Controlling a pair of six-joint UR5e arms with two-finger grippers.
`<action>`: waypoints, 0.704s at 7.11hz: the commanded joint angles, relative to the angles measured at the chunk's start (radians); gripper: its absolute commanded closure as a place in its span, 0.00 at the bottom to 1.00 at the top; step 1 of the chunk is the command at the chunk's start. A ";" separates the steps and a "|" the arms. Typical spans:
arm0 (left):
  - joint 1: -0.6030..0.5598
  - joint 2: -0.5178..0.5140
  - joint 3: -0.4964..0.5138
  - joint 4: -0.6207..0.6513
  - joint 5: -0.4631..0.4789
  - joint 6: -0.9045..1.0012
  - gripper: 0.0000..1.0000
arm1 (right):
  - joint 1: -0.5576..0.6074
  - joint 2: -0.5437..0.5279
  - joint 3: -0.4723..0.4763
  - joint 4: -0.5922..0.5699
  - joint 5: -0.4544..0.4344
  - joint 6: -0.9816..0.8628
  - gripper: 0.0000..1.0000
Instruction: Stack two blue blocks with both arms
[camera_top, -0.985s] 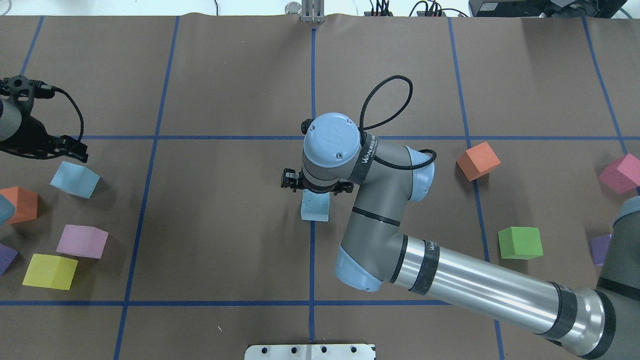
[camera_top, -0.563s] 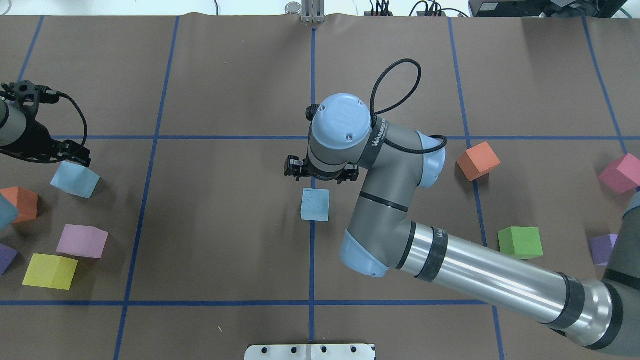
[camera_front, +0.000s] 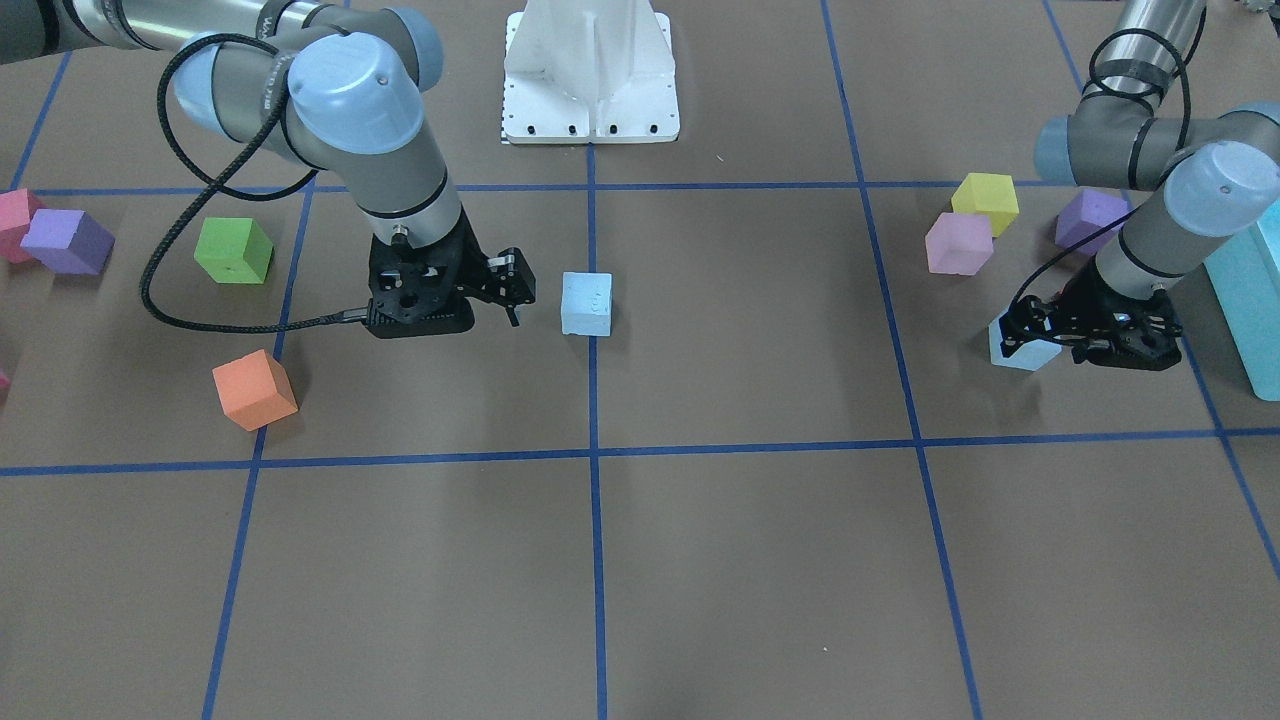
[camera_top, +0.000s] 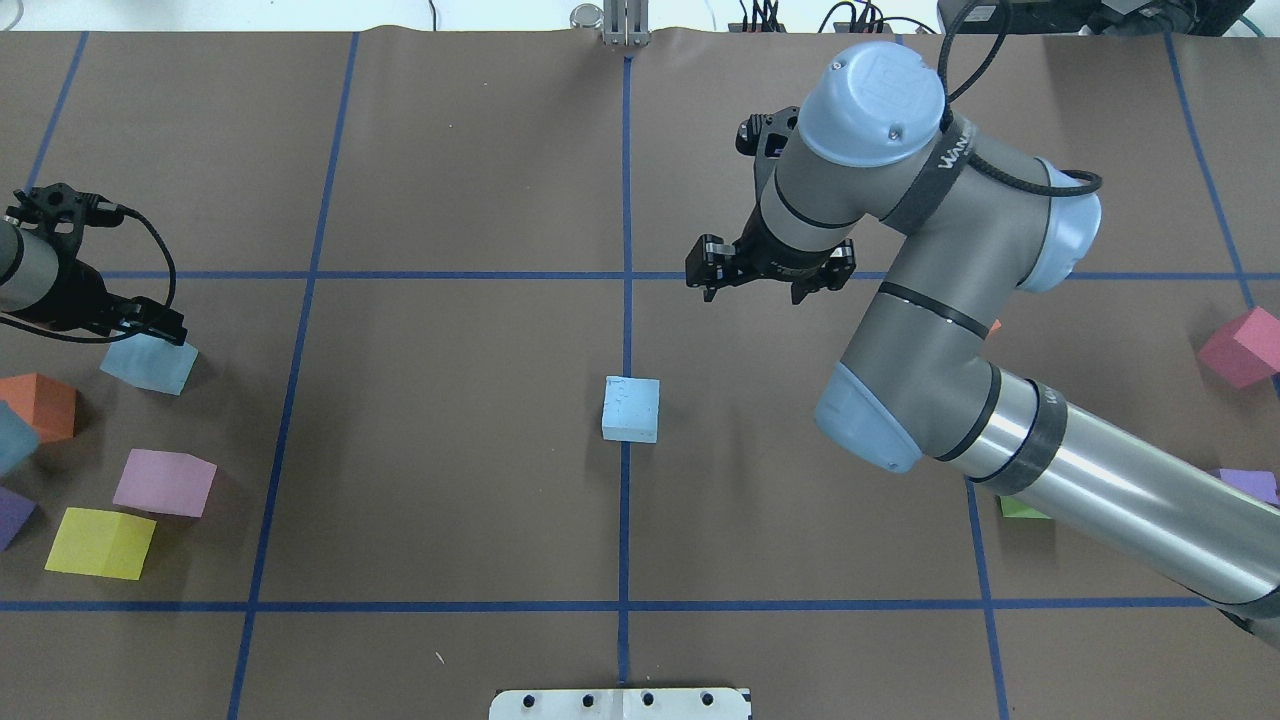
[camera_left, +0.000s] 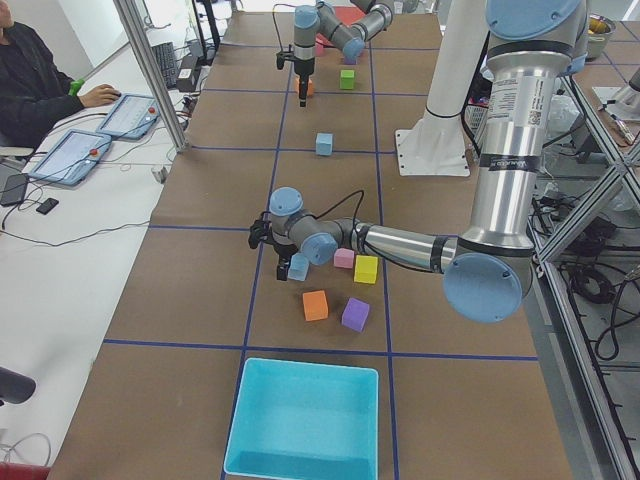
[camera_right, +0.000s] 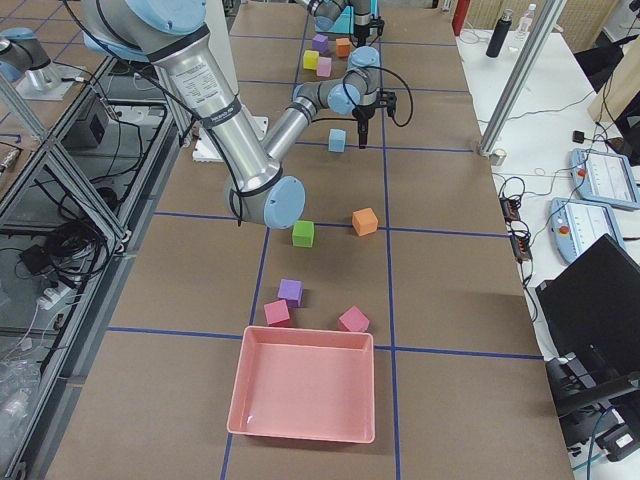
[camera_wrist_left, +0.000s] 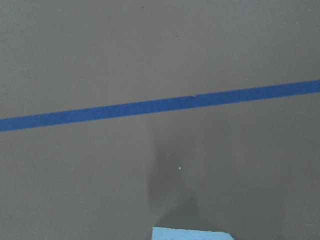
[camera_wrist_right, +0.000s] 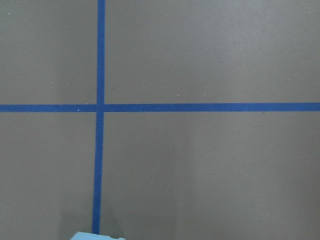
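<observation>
One pale blue block (camera_top: 631, 409) sits alone on the table's middle line; it also shows in the front view (camera_front: 587, 303). My right gripper (camera_top: 768, 287) is open and empty, raised and a little to the right of that block, also seen in the front view (camera_front: 500, 292). The second blue block (camera_top: 150, 363) lies at the left edge. My left gripper (camera_top: 155, 328) hangs low right at its far side, partly covering it in the front view (camera_front: 1040, 335), and looks open. The left wrist view shows only that block's top edge (camera_wrist_left: 192, 233).
By the left block are an orange cube (camera_top: 40, 405), a pink cube (camera_top: 165, 482), a yellow cube (camera_top: 100, 542) and a turquoise bin (camera_front: 1250, 300). On the right side are an orange cube (camera_front: 254, 389), a green cube (camera_front: 233, 250) and a purple cube (camera_front: 68, 241).
My right gripper has lifted off the middle blue block and moved a little to the right, leaving it on the table. My left gripper has moved closer onto the left blue block.
</observation>
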 joint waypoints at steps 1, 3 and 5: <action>0.024 0.004 -0.004 0.000 0.000 0.000 0.02 | 0.039 -0.029 0.012 -0.005 0.029 -0.049 0.00; 0.047 0.004 -0.006 0.001 0.000 0.001 0.02 | 0.053 -0.033 0.008 -0.003 0.029 -0.074 0.00; 0.047 0.013 -0.009 0.001 0.000 0.008 0.20 | 0.067 -0.043 0.008 -0.005 0.043 -0.095 0.00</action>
